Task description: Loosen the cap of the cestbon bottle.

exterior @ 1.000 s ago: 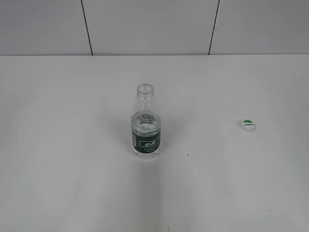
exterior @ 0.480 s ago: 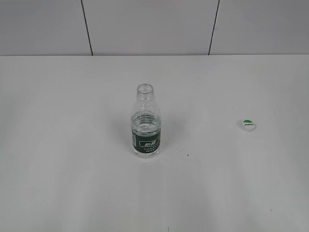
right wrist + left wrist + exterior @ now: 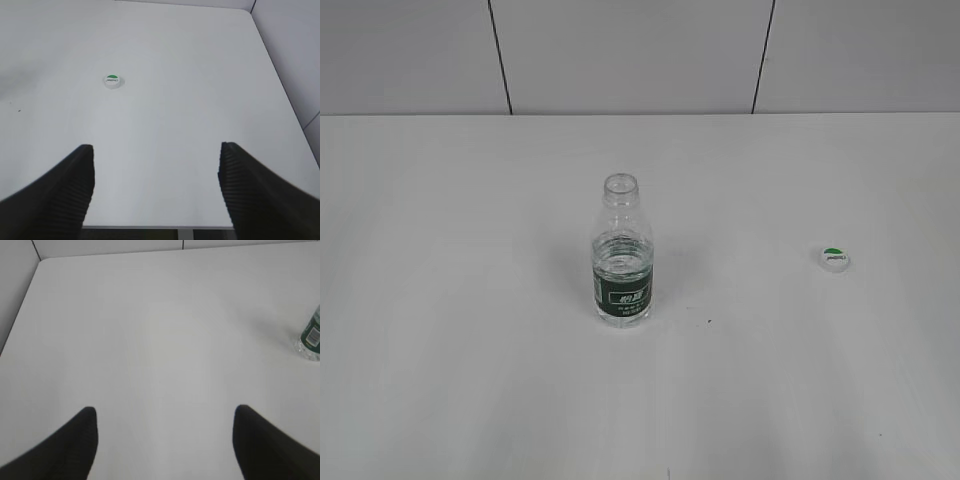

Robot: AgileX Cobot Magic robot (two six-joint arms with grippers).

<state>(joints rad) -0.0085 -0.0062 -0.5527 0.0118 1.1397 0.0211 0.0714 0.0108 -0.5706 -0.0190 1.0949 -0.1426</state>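
The cestbon bottle [image 3: 622,255] stands upright in the middle of the white table, its neck open with no cap on it. Its base shows at the right edge of the left wrist view [image 3: 311,337]. The white cap with a green segment [image 3: 833,258] lies on the table to the bottle's right, and also shows in the right wrist view [image 3: 112,81]. Neither gripper shows in the exterior view. My left gripper [image 3: 165,412] is open and empty over bare table, left of the bottle. My right gripper [image 3: 156,150] is open and empty near the table's front edge, well short of the cap.
The white table [image 3: 470,200] ends at a grey panelled wall [image 3: 620,50] behind. The table's left edge shows in the left wrist view [image 3: 25,305]. Its right edge [image 3: 280,85] and front edge [image 3: 155,227] show in the right wrist view.
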